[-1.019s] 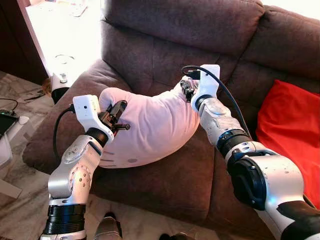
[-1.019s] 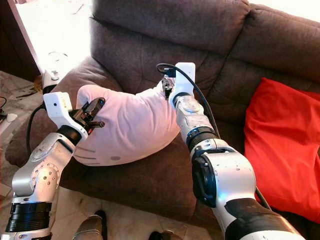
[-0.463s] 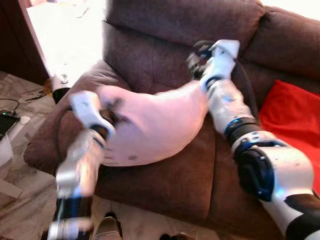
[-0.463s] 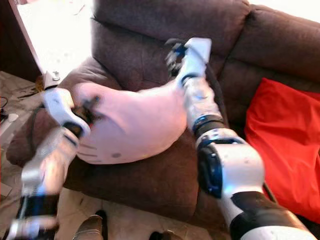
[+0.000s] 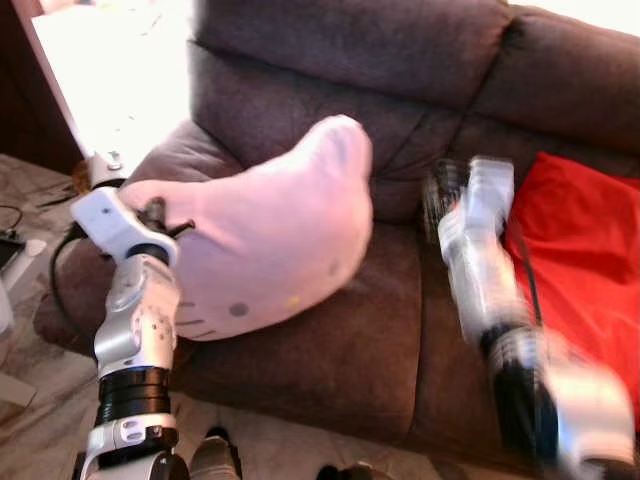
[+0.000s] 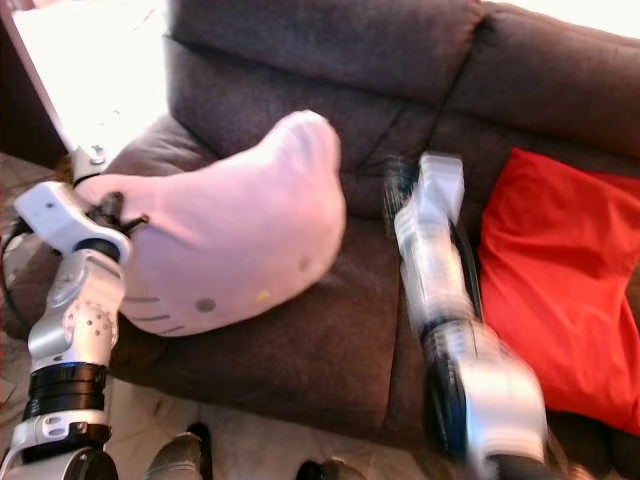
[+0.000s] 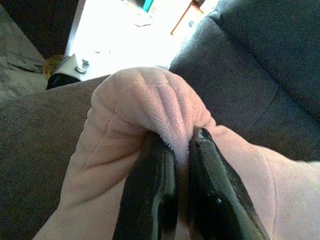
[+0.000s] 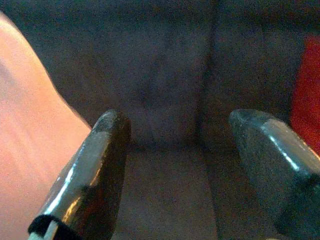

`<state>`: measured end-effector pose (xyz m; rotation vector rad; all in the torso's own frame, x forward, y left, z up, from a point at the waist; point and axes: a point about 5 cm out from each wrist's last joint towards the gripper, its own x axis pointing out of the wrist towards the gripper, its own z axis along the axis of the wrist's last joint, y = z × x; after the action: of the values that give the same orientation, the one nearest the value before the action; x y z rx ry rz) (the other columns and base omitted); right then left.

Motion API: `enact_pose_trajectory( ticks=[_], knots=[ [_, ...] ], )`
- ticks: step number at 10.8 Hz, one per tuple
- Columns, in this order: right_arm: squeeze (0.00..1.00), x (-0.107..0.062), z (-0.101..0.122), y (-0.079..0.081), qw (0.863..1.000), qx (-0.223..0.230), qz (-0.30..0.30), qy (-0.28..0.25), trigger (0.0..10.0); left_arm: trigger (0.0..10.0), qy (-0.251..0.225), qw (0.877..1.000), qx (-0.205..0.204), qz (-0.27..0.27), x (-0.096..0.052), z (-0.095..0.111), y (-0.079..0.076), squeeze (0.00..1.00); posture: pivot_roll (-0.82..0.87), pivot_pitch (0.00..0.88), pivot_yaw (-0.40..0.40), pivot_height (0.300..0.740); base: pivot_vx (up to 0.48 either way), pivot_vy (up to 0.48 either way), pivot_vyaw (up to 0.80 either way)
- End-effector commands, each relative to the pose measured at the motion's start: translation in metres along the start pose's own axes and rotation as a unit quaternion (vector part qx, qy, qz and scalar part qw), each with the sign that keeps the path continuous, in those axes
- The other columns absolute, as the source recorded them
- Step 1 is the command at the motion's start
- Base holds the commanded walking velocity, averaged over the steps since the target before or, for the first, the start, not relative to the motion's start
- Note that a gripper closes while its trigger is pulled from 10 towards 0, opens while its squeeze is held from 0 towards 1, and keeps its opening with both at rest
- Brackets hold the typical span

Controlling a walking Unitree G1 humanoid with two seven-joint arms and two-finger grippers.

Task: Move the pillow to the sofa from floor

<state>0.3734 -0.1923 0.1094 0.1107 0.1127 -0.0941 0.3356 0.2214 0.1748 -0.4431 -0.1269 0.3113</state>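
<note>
Pillow (image 5: 265, 235) lies on the sofa (image 5: 330, 350), left claw (image 7: 181, 150) clamped on its corner; right claw (image 8: 175, 150) spread apart.

We count one pink pillow (image 5: 265, 235), centre-left of frame. One brown sofa (image 5: 330, 370), spanning most of frame. One red cushion (image 5: 580, 255), right edge of frame. Two silver robot arms: one lower left, one right of centre and blurred. Two grippers: left gripper (image 7: 182, 150), right gripper (image 8: 180, 165). Four black fingers (image 8: 87, 185) in all, two per gripper.
</note>
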Motion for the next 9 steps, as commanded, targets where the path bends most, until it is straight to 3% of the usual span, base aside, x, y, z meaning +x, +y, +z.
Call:
enact_pose_trajectory(
  ticks=[1,2,3,5,7,9],
  knots=[
    [0.00,-0.003,-0.001,-0.007,1.000,-0.001,-0.007,-0.009,10.0,10.0,-0.025,0.999,0.015,0.026,-0.004,0.007,0.009,0.00,0.18,0.136,-0.160,0.740,0.000,0.000,0.00],
    [0.00,-0.013,-0.020,-0.021,0.999,0.006,-0.035,0.009,10.0,10.0,-0.057,0.995,-0.004,0.085,-0.013,0.013,0.021,0.00,0.18,0.131,-0.155,0.740,0.000,0.000,0.00],
    [0.00,-0.018,-0.028,-0.024,0.999,0.009,-0.040,0.016,10.0,10.0,-0.116,0.986,0.003,0.122,-0.024,0.027,0.031,0.00,0.18,0.128,-0.156,0.740,0.000,0.000,0.00],
    [0.00,-0.018,-0.028,-0.019,0.999,0.007,-0.030,0.013,10.0,10.0,-0.140,0.980,0.004,0.139,-0.029,0.035,0.033,0.00,0.19,0.120,-0.154,0.740,0.000,0.000,0.00],
    [0.00,-0.019,-0.028,-0.015,1.000,0.011,-0.026,0.011,10.0,10.0,-0.104,0.981,-0.025,0.163,-0.034,0.021,0.038,0.00,0.18,0.118,-0.151,0.740,0.000,0.000,0.00],
    [0.00,-0.024,-0.036,-0.017,0.999,0.012,-0.029,0.019,10.0,10.0,-0.023,0.996,-0.030,0.082,-0.031,-0.008,0.008,0.00,0.17,0.116,-0.145,0.740,0.000,0.000,0.00]
  ],
)
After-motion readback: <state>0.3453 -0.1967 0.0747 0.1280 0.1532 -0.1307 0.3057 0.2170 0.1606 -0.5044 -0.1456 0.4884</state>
